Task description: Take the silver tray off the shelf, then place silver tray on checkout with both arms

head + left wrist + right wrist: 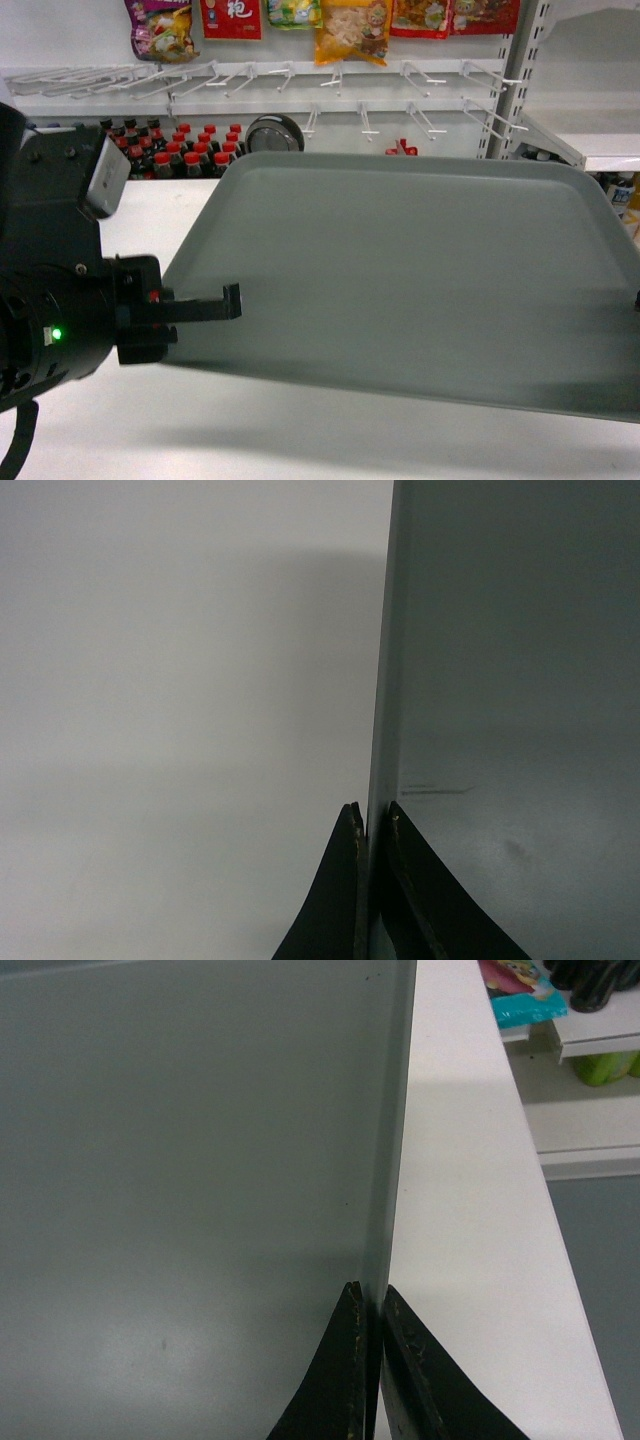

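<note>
A store aisle with snack packets [352,28] on hooks backs the white worktop [300,440]. The silver tray [420,270] hangs just above it, off the shelf, tilted. Left gripper [370,825] pinches its 9 o'clock rim; right gripper [368,1300] clamps the 3 o'clock rim. It looks stiff, light and smooth, so slippery; rim grips suit. The worktop's right edge lies near; open room remains toward 6 o'clock.

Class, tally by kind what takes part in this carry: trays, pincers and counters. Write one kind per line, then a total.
grey tray: 1
black pincers: 2, the left pincer and the right pincer, each clamped on a tray edge
white counter: 1
Total: 4
</note>
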Tool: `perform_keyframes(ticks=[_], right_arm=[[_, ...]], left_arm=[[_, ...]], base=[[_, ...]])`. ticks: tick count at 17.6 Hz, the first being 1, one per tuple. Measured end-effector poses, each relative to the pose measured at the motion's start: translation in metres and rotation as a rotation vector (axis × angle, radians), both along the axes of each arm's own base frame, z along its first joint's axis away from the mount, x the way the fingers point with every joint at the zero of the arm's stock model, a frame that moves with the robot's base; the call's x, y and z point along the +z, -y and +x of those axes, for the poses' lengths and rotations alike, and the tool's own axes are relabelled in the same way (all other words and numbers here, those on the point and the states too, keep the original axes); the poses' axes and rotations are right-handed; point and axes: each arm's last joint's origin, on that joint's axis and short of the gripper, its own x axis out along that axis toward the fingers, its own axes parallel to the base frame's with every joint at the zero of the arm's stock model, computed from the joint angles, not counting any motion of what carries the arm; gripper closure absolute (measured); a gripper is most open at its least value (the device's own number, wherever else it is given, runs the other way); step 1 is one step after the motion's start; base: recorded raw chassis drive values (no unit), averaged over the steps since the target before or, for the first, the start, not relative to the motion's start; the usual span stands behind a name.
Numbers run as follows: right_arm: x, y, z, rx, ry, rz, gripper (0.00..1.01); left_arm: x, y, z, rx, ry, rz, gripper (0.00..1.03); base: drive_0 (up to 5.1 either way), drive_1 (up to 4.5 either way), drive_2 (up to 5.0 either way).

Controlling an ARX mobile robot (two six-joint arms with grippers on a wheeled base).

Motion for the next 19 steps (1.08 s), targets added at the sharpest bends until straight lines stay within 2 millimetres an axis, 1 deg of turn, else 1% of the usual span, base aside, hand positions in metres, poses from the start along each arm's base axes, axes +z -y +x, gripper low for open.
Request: perform_keyframes(ticks=[1, 2, 3, 5, 6, 7, 8, 9, 10, 11, 13, 14, 15, 16, 17, 18, 19], right_arm=[[0.001, 0.001, 0.006, 0.074, -0.086, 0.008, 0.98], [-0.001, -0.002, 0.018, 0.159, -0.121, 0.009, 0.98], [-0.004, -0.008, 0.034, 0.232, -0.124, 0.011, 0.98], [-0.014, -0.03, 0.072, 0.305, -0.098, -0.004, 0.98], [-0.022, -0.041, 0.09, 0.321, -0.086, -0.014, 0.98], [-0.044, -0.05, 0.121, 0.305, -0.109, -0.038, 0.98], [-0.059, -0.056, 0.133, 0.292, -0.142, -0.064, 0.98], [-0.066, -0.057, 0.137, 0.282, -0.162, -0.076, 0.98], [-0.077, -0.059, 0.14, 0.284, -0.186, -0.09, 0.98], [-0.087, -0.061, 0.139, 0.275, -0.205, -0.107, 0.98], [-0.09, -0.062, 0.14, 0.26, -0.19, -0.132, 0.98], [-0.09, -0.062, 0.139, 0.261, -0.181, -0.146, 0.96], [-0.091, -0.062, 0.138, 0.281, -0.15, -0.179, 0.86], [-0.09, -0.061, 0.134, 0.306, -0.132, -0.179, 0.75], [-0.09, -0.061, 0.132, 0.309, -0.124, -0.176, 0.7], [-0.085, -0.057, 0.126, 0.306, -0.091, -0.162, 0.59], [-0.072, -0.053, 0.121, 0.308, -0.052, -0.133, 0.48]], left_arm=[[0.004, 0.002, 0.003, 0.073, -0.093, 0.038, 1.0], [0.007, -0.002, 0.007, 0.137, -0.151, 0.035, 1.0], [0.007, -0.012, 0.014, 0.178, -0.166, 0.012, 1.0], [-0.008, -0.04, 0.038, 0.222, -0.171, -0.054, 1.0], [-0.016, -0.049, 0.05, 0.224, -0.163, -0.058, 1.0], [-0.029, -0.056, 0.075, 0.187, -0.148, -0.082, 1.0], [-0.04, -0.056, 0.087, 0.18, -0.173, -0.071, 1.0], [-0.045, -0.057, 0.089, 0.176, -0.187, -0.069, 1.0], [-0.052, -0.057, 0.091, 0.182, -0.22, -0.061, 1.0], [-0.057, -0.056, 0.094, 0.181, -0.233, -0.052, 1.0], [-0.065, -0.052, 0.098, 0.185, -0.264, -0.023, 1.0], [-0.067, -0.051, 0.098, 0.193, -0.275, -0.012, 1.0], [-0.069, -0.048, 0.098, 0.202, -0.278, -0.011, 0.97], [-0.068, -0.045, 0.098, 0.224, -0.266, 0.004, 0.85], [-0.066, -0.044, 0.098, 0.229, -0.25, 0.0, 0.79], [-0.059, -0.043, 0.097, 0.242, -0.207, -0.003, 0.69], [-0.044, -0.042, 0.092, 0.261, -0.135, 0.003, 0.58]], base=[[0.2, 4.5, -4.2], [0.2, 4.5, -4.2], [0.2, 4.5, -4.2], [0.2, 4.5, -4.2], [0.2, 4.5, -4.2], [0.2, 4.5, -4.2], [0.2, 4.5, -4.2], [0.2, 4.5, -4.2], [0.2, 4.5, -4.2], [0.2, 4.5, -4.2], [0.2, 4.5, -4.2], [0.2, 4.5, -4.2], [0.2, 4.5, -4.2], [0.2, 4.5, -4.2], [0.2, 4.5, -4.2], [0.2, 4.5, -4.2], [0.2, 4.5, -4.2]])
